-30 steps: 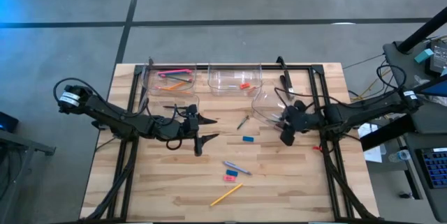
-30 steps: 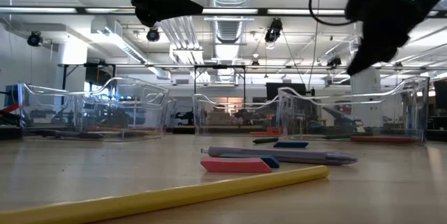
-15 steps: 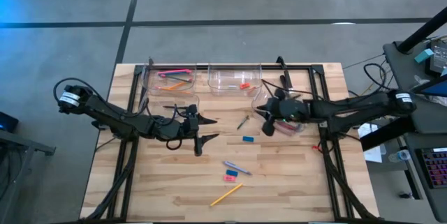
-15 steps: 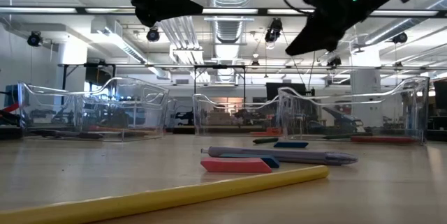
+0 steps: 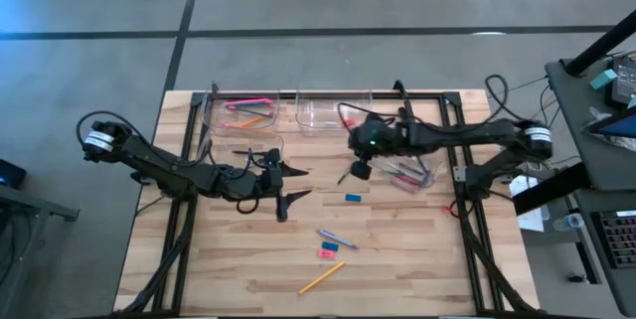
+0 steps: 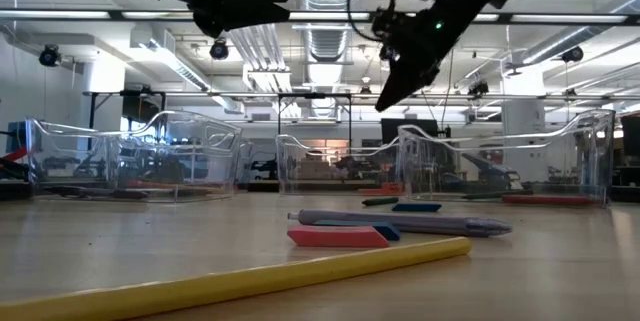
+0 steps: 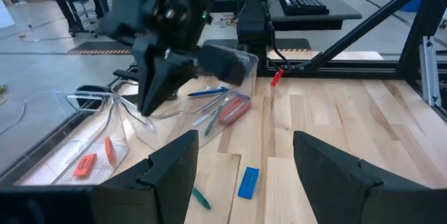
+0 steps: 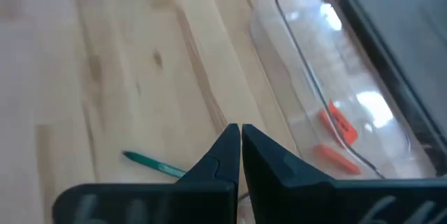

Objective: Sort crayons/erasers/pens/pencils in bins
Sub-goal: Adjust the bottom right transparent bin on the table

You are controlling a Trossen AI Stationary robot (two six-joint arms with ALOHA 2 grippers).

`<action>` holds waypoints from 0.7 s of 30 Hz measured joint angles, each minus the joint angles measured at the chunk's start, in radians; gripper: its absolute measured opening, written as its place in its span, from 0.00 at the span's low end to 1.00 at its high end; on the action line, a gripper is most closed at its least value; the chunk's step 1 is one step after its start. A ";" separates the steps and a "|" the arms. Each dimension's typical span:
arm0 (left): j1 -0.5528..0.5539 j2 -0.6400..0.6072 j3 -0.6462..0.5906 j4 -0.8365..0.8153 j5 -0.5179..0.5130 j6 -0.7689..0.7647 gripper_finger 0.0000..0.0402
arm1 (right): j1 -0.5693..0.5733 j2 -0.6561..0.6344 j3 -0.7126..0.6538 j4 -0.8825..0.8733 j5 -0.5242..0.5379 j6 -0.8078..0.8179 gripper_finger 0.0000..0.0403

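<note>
My right gripper (image 5: 356, 172) is shut and empty. It hangs in the air over the middle of the table, well above a thin green stick (image 5: 345, 174) that lies flat on the wood (image 8: 154, 161). My left gripper (image 5: 303, 183) waits open to its left, above the table, and holds nothing. Loose on the table lie a blue eraser (image 5: 352, 198), a grey-blue pen (image 5: 336, 238), a pink and a blue eraser (image 5: 328, 249) and a yellow pencil (image 5: 321, 276). Clear bins stand at the far left (image 5: 211, 110) with pencils, at the far middle (image 5: 308, 118) with orange erasers, and at the right (image 5: 425, 175) with coloured sticks.
Another clear bin (image 5: 260, 142) stands under the left arm. A black metal frame (image 5: 452, 150) runs along the table's far and side edges. Bare wood lies open at the near left. In the low view the yellow pencil (image 6: 250, 279) lies nearest the front edge.
My right gripper has swung from the right bin toward the table's left, rising a little and rolling its wrist, and now hangs over the green stick. Its fingers have come together on the way.
</note>
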 joint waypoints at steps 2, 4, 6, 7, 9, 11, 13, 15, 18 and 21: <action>0.000 0.000 -0.003 -0.001 -0.001 0.004 0.54 | -0.011 0.047 0.045 -0.052 0.000 -0.012 0.02; 0.000 0.000 -0.005 -0.001 -0.001 0.004 0.54 | -0.022 0.087 0.084 -0.099 -0.001 -0.023 0.02; 0.000 0.000 -0.006 -0.002 -0.002 0.004 0.54 | -0.033 0.126 0.117 -0.140 -0.002 -0.031 0.02; 0.000 0.000 -0.006 -0.002 -0.002 0.004 0.54 | -0.039 0.144 0.130 -0.163 0.000 -0.033 0.02; 0.000 -0.001 -0.007 -0.004 -0.002 0.004 0.54 | -0.047 0.173 0.154 -0.197 0.001 -0.017 0.02; 0.000 -0.001 -0.007 -0.005 -0.002 0.009 0.54 | -0.049 0.192 0.174 -0.236 0.003 0.007 0.02; 0.000 -0.001 -0.007 -0.005 -0.008 0.013 0.54 | -0.045 0.200 0.183 -0.276 0.002 0.028 0.02; 0.000 -0.001 -0.005 -0.009 -0.013 0.014 0.54 | -0.041 0.197 0.181 -0.314 0.003 0.056 0.02; 0.000 -0.001 -0.004 -0.009 -0.014 0.014 0.54 | -0.032 0.174 0.162 -0.373 0.002 0.102 0.02; 0.000 -0.001 -0.004 -0.009 -0.014 0.014 0.54 | -0.006 0.137 0.139 -0.392 -0.006 0.139 0.02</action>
